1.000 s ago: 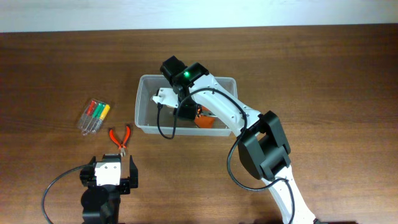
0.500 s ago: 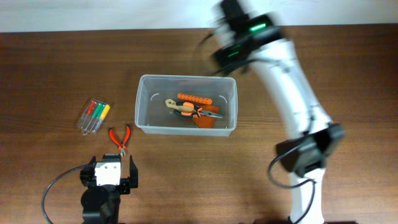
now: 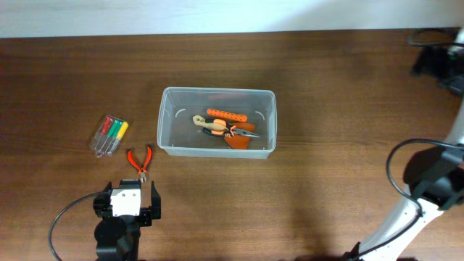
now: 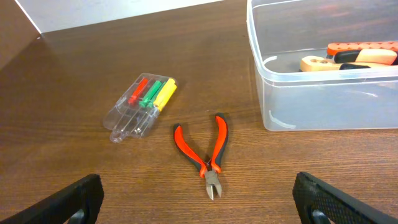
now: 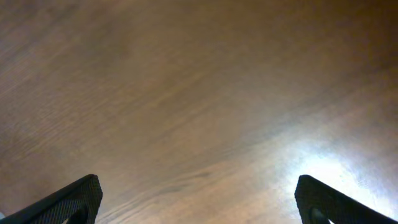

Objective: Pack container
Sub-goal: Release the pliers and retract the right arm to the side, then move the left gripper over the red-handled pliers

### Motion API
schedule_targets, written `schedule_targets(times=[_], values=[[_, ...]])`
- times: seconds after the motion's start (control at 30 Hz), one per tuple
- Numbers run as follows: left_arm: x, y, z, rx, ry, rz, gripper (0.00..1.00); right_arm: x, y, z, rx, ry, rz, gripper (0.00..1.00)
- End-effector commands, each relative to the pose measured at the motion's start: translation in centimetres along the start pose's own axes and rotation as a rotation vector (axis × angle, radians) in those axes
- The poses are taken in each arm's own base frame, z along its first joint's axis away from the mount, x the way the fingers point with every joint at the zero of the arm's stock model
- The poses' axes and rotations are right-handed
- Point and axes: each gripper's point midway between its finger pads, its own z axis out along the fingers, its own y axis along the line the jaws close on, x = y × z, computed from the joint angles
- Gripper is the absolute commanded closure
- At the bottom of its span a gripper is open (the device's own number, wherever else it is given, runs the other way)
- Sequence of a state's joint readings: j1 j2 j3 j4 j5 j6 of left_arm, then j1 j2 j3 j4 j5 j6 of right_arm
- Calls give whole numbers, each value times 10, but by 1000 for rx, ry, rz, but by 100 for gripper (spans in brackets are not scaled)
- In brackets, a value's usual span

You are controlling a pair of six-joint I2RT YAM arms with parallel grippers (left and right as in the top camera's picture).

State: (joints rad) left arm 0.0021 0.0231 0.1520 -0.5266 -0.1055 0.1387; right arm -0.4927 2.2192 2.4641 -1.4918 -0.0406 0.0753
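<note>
The container [image 3: 166, 123] is a clear plastic bin in the middle of the table; its wall [image 4: 323, 102] fills the upper right of the left wrist view. Several orange and cream-handled tools [image 3: 226, 127] lie inside it. Red-handled pliers [image 3: 141, 159] [image 4: 206, 148] rest on the wood just ahead of my left gripper [image 3: 131, 191] [image 4: 202, 202], which stands open and empty. My right gripper [image 3: 442, 61] is far off at the table's back right edge. In its wrist view the right gripper [image 5: 199, 202] is open over bare wood, holding nothing.
A small clear pack of red, green and yellow screwdrivers [image 3: 109, 135] [image 4: 142, 102] lies left of the container. The right arm's base and cable [image 3: 428, 185] stand at the right side. A pale wall edge [image 3: 217, 14] runs along the table's back.
The right arm has lifted out of the container and swung to the far back right, its jaws opening. The tools stay in the container. The left arm has not moved.
</note>
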Motion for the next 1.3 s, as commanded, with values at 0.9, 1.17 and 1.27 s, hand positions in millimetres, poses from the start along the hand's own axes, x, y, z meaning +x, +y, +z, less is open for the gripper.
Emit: schedule_targets(times=[0.9,1.17,1.27], values=[[-61,-6,-20,83,-88,-21,1,6,-8,-1,-47,27,50,1],[-102,-14,-9,202,261,-8,1,6,-8,-1,-47,27,50,1],[-128,-26,0,297,348,-22,1,6,-8,-1,-47,27,50,1]])
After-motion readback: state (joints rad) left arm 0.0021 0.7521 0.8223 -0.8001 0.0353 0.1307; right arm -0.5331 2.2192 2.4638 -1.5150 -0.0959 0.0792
